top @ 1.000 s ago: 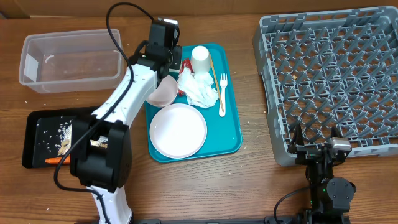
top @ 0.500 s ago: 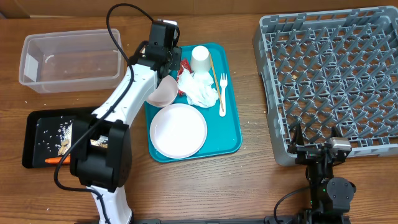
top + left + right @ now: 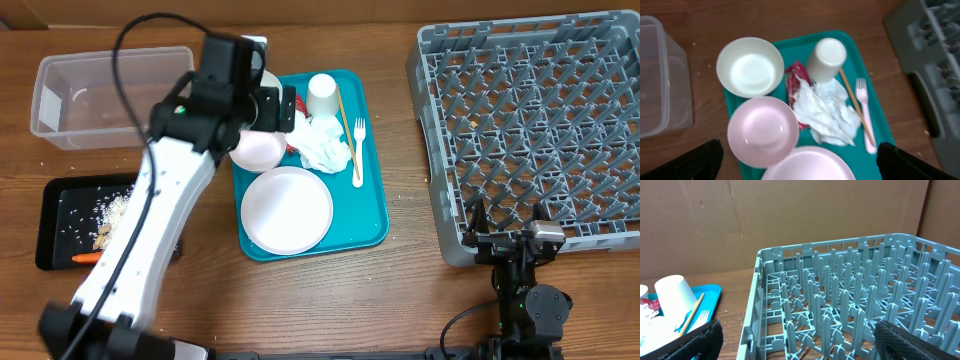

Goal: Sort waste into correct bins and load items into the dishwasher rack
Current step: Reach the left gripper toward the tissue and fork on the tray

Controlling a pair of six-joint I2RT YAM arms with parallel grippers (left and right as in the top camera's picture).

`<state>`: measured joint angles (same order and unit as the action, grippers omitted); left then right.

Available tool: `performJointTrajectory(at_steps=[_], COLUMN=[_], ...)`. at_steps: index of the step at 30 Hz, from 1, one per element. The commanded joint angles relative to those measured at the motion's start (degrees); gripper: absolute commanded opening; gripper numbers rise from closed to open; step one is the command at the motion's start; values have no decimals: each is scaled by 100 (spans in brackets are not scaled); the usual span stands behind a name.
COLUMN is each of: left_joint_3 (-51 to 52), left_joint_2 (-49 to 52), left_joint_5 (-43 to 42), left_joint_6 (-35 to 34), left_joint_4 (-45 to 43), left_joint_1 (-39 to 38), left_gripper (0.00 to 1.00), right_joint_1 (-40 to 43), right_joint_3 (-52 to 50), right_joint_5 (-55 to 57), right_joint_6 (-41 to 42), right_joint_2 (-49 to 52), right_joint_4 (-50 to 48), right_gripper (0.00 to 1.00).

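Observation:
On the teal tray stand a white bowl, a pale pink bowl, an upside-down cup and the wide plate. Between the cup and the bowls lies a red wrapper, partly under the crumpled napkin. My left gripper hangs open high above the tray, holding nothing. In the overhead view the left gripper is over the tray's back left corner and hides one bowl. The grey rack is at the right, and my right gripper stands open at its front edge. The black tray holds food scraps and a carrot.
The clear tub stands at the back left. A white fork and a wooden stick lie along the teal tray's right side. The left arm slants over the black tray's right end.
My left gripper has gone from nearly shut to wide open. The left arm has risen. The right arm is still.

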<state>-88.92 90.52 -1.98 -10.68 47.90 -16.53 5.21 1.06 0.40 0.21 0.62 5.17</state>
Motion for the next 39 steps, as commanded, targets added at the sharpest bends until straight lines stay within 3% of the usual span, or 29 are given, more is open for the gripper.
performJointTrajectory(at_steps=[1, 4, 8, 12, 19, 24, 30, 39], left_joint_3=[-87, -74, -74, -74, -74, -74, -74, -74], left_joint_2=[-114, 90, 468, 1056, 1812, 2162, 2715, 2986], left_joint_5=[-1178, -1934, -2002, -1257, -229, 739, 837, 835], left_joint_6=[-35, 151, 114, -723, -1095, -1773, -3073, -3563], left_joint_4=[273, 553, 577, 411, 22, -192, -544, -815], left_joint_1=[-42, -144, -466, -909, -1423, -1657, -1681, -1676], left_gripper=[100, 100, 100, 100, 100, 100, 100, 100], right_joint_1=[17, 17, 17, 17, 17, 17, 17, 17], right_joint_3=[-59, -59, -59, -59, -59, -59, -59, -59], right_joint_5=[39, 39, 39, 39, 39, 39, 39, 39], right_joint_6=[-4, -4, -4, -4, -4, -4, -4, -4], right_joint_2=[-46, -46, -46, -46, -46, -46, -46, -46], right_joint_4=[-35, -35, -35, -35, -35, -35, -35, -35], right_gripper=[100, 100, 100, 100, 100, 100, 100, 100])
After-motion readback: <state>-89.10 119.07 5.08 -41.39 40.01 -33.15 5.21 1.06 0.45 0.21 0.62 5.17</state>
